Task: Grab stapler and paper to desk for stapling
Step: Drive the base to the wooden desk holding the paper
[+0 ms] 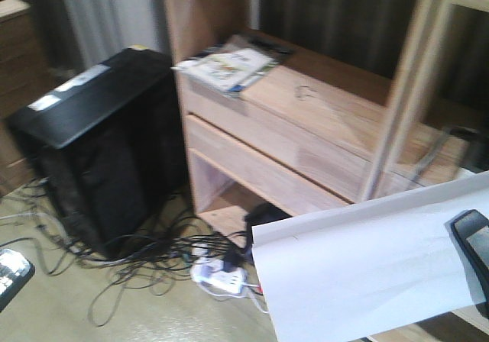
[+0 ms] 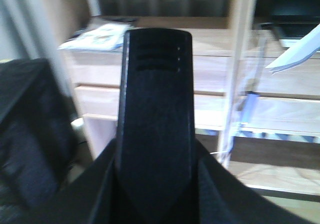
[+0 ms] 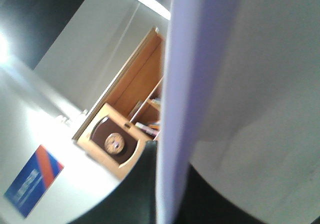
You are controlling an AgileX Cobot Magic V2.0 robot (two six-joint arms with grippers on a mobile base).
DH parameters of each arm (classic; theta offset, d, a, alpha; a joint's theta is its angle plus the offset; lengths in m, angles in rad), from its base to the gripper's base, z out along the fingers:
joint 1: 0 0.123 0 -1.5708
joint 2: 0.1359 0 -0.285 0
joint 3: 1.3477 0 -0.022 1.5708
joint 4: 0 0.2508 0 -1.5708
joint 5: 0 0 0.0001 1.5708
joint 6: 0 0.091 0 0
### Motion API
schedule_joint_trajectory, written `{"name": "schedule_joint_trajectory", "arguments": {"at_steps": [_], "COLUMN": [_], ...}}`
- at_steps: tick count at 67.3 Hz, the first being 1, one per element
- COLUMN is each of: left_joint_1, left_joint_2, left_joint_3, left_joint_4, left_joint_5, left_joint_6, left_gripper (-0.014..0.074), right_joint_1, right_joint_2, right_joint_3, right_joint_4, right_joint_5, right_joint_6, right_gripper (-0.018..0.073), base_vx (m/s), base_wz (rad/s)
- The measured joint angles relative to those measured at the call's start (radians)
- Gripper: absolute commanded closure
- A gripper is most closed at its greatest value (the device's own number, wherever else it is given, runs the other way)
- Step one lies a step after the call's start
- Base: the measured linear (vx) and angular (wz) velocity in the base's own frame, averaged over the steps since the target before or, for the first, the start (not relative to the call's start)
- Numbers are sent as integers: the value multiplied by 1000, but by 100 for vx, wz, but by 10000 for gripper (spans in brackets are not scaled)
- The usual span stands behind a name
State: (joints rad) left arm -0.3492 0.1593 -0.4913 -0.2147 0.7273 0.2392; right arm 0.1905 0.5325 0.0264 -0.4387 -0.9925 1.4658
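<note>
In the left wrist view my left gripper (image 2: 156, 186) is shut on the black stapler (image 2: 155, 99). The stapler stands up between the dark fingers (image 2: 95, 199), its ribbed top facing the camera. Its orange-red end is hidden. My right gripper (image 1: 475, 254) is shut on the right edge of the large white paper (image 1: 359, 262) and holds it in the air, sagging, in front of the shelf unit. In the right wrist view the paper (image 3: 195, 84) runs edge-on between the right gripper's (image 3: 172, 196) dark fingers (image 3: 135, 194). The desk's tabletop does not clearly show.
A light-wood shelf unit (image 1: 306, 128) with magazines (image 1: 229, 63) on it stands ahead. A black computer tower (image 1: 99, 143) stands left of it. Tangled cables and a power strip (image 1: 218, 277) lie on the floor. A dark and silver part (image 1: 11, 273) shows at the bottom left edge.
</note>
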Motion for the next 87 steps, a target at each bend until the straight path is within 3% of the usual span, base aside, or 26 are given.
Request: {"name": "schedule_joint_trajectory", "arguments": {"at_steps": [63,87], "left_joint_1": [0,0], "left_joint_2": [0,0], "left_joint_3": [0,0], "left_joint_4": [0,0], "left_joint_5": [0,1], "left_joint_6": [0,0], "left_gripper": [603,603], "right_joint_1": [0,0], "right_joint_2": [0,0], "right_joint_3": [0,0], "right_joint_4": [0,0], "right_joint_5": [1,1], "right_joint_6": [0,0], "right_gripper": [566,566], "base_vx": [7,8], "base_wz": [64,29]}}
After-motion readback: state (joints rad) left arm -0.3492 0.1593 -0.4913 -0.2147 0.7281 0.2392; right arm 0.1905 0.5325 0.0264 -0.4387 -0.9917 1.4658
